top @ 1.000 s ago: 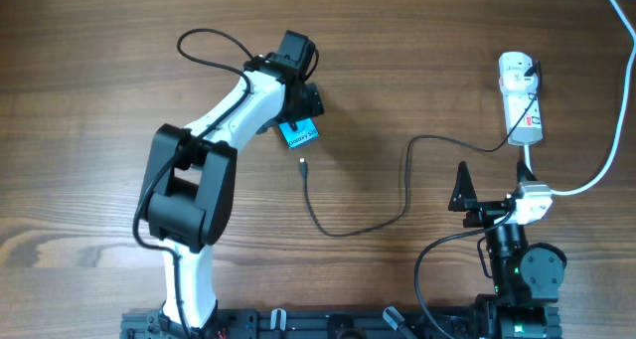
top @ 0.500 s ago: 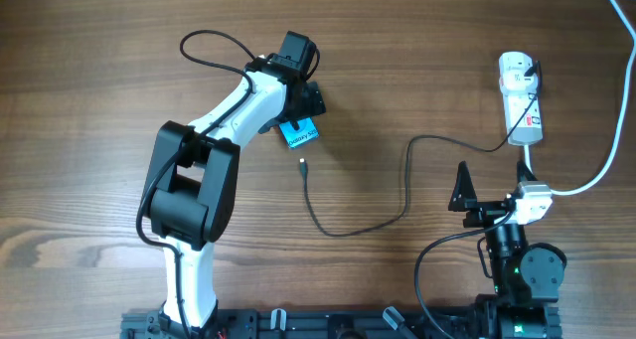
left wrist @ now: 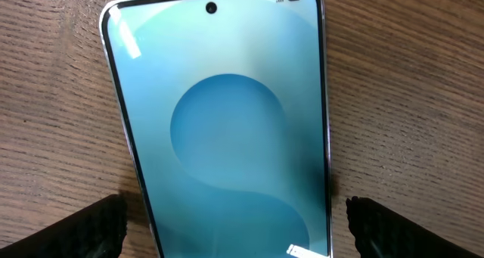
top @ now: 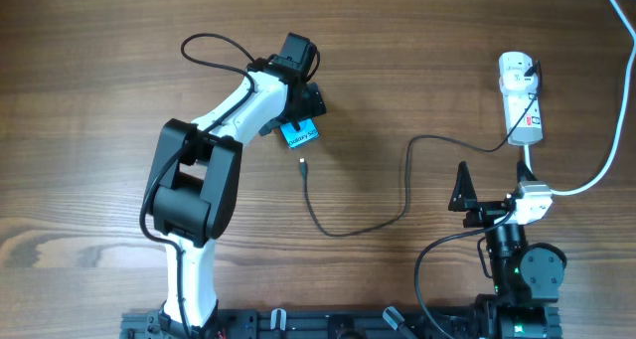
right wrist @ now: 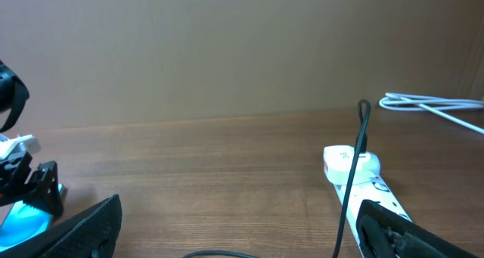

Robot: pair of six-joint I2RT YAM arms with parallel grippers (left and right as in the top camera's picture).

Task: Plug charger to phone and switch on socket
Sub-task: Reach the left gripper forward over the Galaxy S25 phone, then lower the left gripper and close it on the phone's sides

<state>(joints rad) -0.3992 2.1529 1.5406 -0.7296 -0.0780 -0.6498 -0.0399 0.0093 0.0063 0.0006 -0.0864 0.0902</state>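
The left fingers (left wrist: 98,228) are spread as wide as they go and grip nothing. They stand one on each side of the phone (left wrist: 227,129), which lies flat and screen-up on the desk (left wrist: 408,76) between them. A strip of bare wood shows on either side, so neither finger touches it. The phone's camera-hole end points away from the fingers. Just outside them, on the side of the phone's text-strip end, the charger (top: 405,185) has its tip (top: 302,164) lying on the desk near the phone but apart from it. Its black cable loops off across the wood toward the right fingers (right wrist: 83,228), which are likewise wide open and empty. Ahead of those fingers and a little to the right lies the socket (right wrist: 352,167), with the black cable rising from its far end. Beyond the socket a white cable (right wrist: 431,107) trails over the desk.
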